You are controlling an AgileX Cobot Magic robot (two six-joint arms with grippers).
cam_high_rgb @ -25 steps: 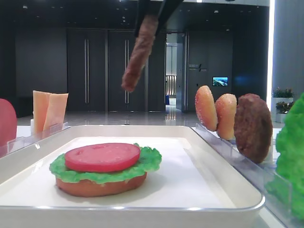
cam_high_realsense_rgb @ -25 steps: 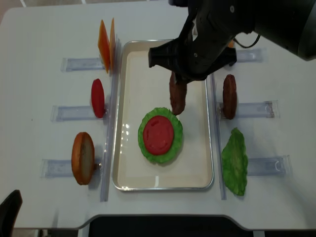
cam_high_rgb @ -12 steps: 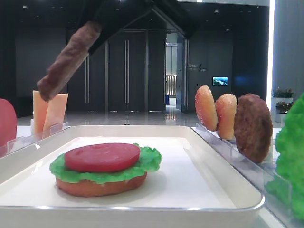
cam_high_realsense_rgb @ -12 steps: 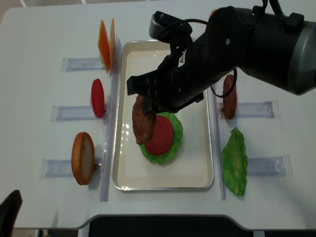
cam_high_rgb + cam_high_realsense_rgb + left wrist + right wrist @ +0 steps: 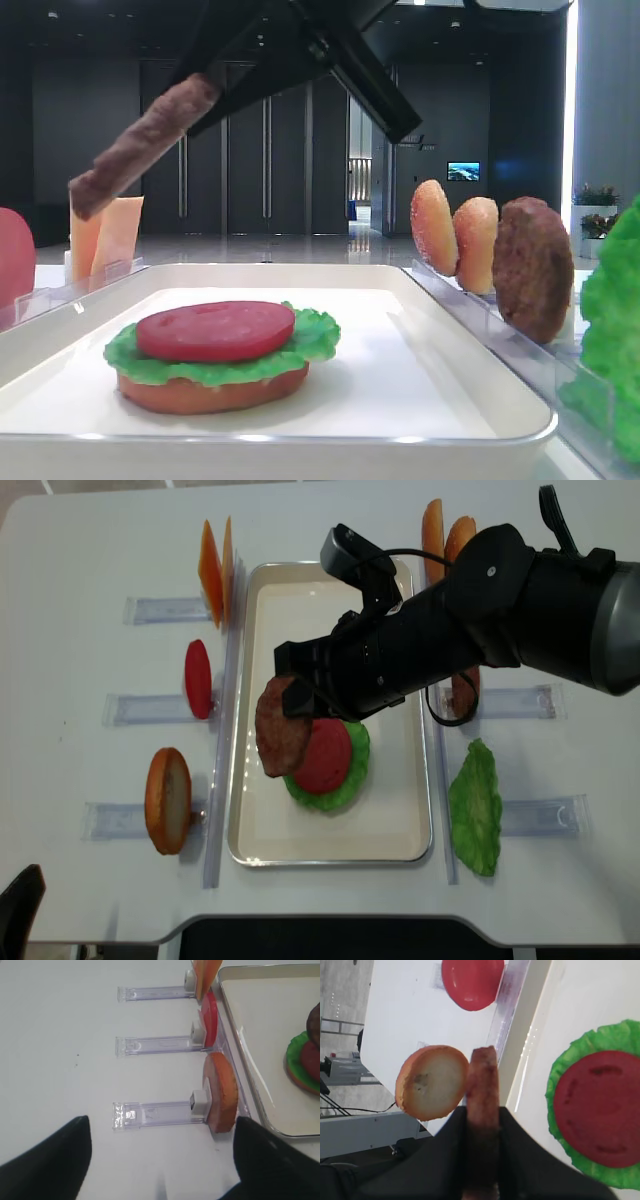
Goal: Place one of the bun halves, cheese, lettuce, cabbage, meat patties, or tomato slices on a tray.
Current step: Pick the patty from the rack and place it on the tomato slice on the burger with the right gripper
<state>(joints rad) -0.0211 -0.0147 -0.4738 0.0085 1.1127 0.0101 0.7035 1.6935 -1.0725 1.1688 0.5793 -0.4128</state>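
Gripping a meat patty (image 5: 279,726) edge-on, my right gripper (image 5: 481,1125) has its two black fingers (image 5: 451,1140) pressed flat against either face of the brown disc, clamped tight on it; in the overhead view the patty hangs tilted above the left part of the white tray (image 5: 402,830), overlapping the near-left edge of the stack below it but raised clear of it, as the low side view shows it high in the air; that stack sits on the tray floor, a tomato slice (image 5: 325,756) on a ruffled lettuce leaf (image 5: 355,772) on a bun half (image 5: 212,391); from the wrist camera I see the patty's rim pointing toward the tray's left rim, with a standing bun half (image 5: 431,1081) and a red tomato slice (image 5: 471,981) on the table beyond it; left of the tray three clear racks (image 5: 150,710) hold the cheese slices (image 5: 213,558), that tomato slice and that bun half, all upright; right of the tray stand two more bun halves (image 5: 455,239), another patty (image 5: 531,268) and a loose lettuce leaf (image 5: 475,807) by their own racks; my left gripper (image 5: 160,1160) is raised near the front-left table corner, fingers spread wide apart with nothing between them, facing the left-hand racks.
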